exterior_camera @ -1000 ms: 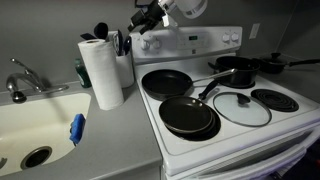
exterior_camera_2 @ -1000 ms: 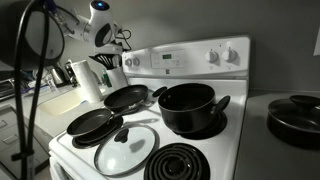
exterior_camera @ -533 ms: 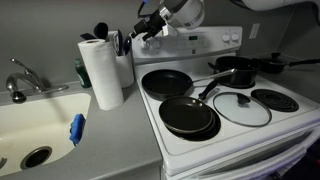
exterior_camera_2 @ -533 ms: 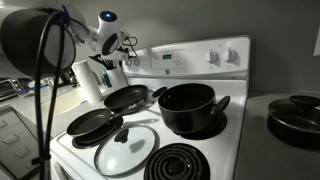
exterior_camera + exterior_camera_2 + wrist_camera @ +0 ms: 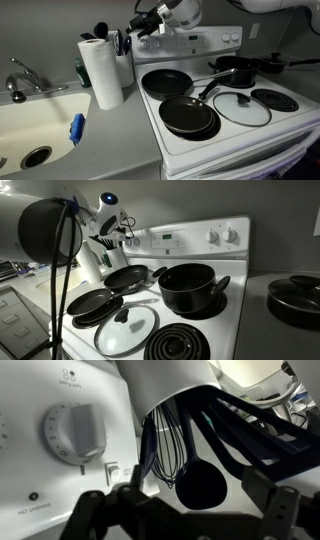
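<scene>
My gripper [image 5: 138, 26] hangs open and empty in the air over the back left corner of the stove, right beside a holder of dark kitchen utensils [image 5: 120, 42]. It also shows in an exterior view [image 5: 119, 226]. In the wrist view the gripper [image 5: 185, 510] has its two fingers [image 5: 95, 508] spread wide. A black ladle [image 5: 203, 482] and a blue wire whisk [image 5: 168, 445] stand just ahead between them. A stove knob [image 5: 75, 432] is at the left. Nothing is held.
A paper towel roll [image 5: 101, 70] stands in front of the utensil holder. The white stove [image 5: 200, 45] carries two black frying pans [image 5: 166, 82] [image 5: 189, 116], a glass lid [image 5: 241, 108] and a black pot [image 5: 187, 286]. A sink [image 5: 35, 125] lies at the left.
The gripper has barely moved. Its fingers stay open. Nothing else has moved.
</scene>
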`<act>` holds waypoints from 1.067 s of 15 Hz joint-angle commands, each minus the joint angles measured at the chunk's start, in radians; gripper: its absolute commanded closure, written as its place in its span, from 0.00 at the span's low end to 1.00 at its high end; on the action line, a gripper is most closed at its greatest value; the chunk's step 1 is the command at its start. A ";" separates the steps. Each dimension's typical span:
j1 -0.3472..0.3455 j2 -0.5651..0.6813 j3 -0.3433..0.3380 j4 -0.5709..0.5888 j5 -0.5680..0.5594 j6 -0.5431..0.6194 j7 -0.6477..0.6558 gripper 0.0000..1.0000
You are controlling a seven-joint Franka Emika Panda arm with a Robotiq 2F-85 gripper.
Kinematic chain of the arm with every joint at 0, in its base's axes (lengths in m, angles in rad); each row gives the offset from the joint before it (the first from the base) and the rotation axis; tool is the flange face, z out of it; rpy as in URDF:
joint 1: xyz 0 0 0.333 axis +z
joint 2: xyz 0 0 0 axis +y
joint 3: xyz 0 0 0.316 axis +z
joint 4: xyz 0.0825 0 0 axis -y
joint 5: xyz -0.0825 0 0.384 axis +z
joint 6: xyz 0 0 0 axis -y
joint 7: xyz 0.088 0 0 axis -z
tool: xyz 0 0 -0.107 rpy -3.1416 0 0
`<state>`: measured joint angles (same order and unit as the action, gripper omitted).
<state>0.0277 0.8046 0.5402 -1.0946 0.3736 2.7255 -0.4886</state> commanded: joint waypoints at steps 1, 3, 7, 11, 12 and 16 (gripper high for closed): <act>-0.021 0.030 0.047 0.045 0.019 -0.003 -0.052 0.00; -0.021 0.037 0.048 0.055 0.014 -0.003 -0.048 0.00; -0.014 0.072 0.050 0.085 0.012 0.022 -0.048 0.00; -0.010 0.102 0.055 0.107 0.009 0.029 -0.048 0.00; -0.009 0.108 0.057 0.113 0.008 0.029 -0.046 0.00; 0.005 0.108 0.036 0.118 0.002 0.031 0.001 0.00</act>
<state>0.0222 0.8943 0.5787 -1.0038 0.3734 2.7460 -0.5001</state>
